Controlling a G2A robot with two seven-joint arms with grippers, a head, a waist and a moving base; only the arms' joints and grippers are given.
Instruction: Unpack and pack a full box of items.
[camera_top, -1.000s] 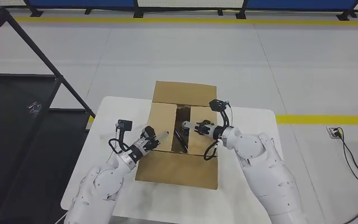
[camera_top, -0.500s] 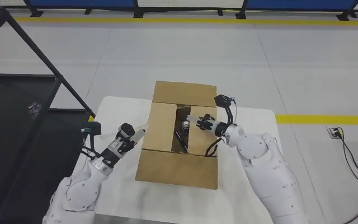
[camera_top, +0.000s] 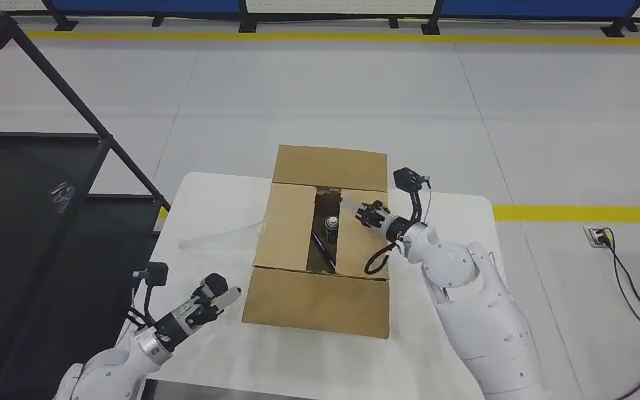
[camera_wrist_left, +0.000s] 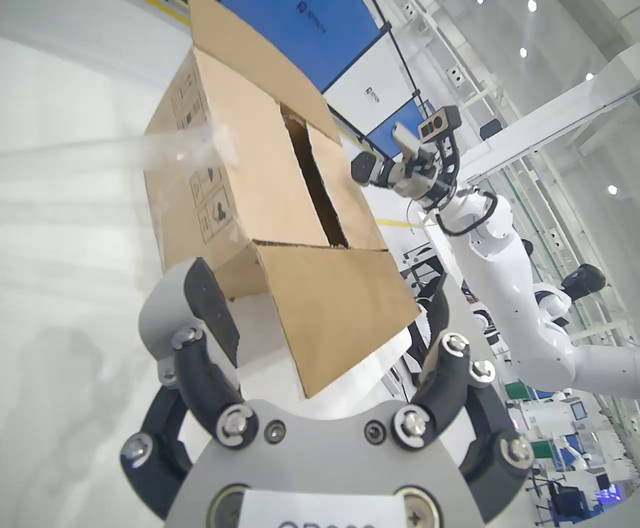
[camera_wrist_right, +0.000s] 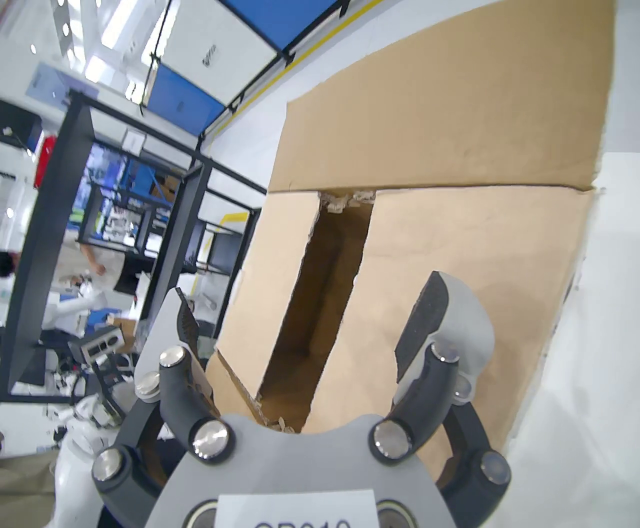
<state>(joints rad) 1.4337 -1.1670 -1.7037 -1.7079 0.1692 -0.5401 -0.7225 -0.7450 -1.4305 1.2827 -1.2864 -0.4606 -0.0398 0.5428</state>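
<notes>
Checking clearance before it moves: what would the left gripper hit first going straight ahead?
The left gripper would probably meet the near flap of the cardboard box first, though depth is hard to judge.

The cardboard box (camera_wrist_left: 260, 165) carries black handling pictograms (camera_wrist_left: 212, 218) in squares on its side wall, with no words legible. A white label (camera_wrist_left: 320, 510) on the base of the left gripper (camera_wrist_left: 320, 295) shows dark characters cut off by the edge. The right gripper (camera_wrist_right: 310, 300) has 1 like it (camera_wrist_right: 300, 510). Behind the box, a white wall panel (camera_wrist_left: 372, 92) bears a small dark logo, probably too small to read.
</notes>
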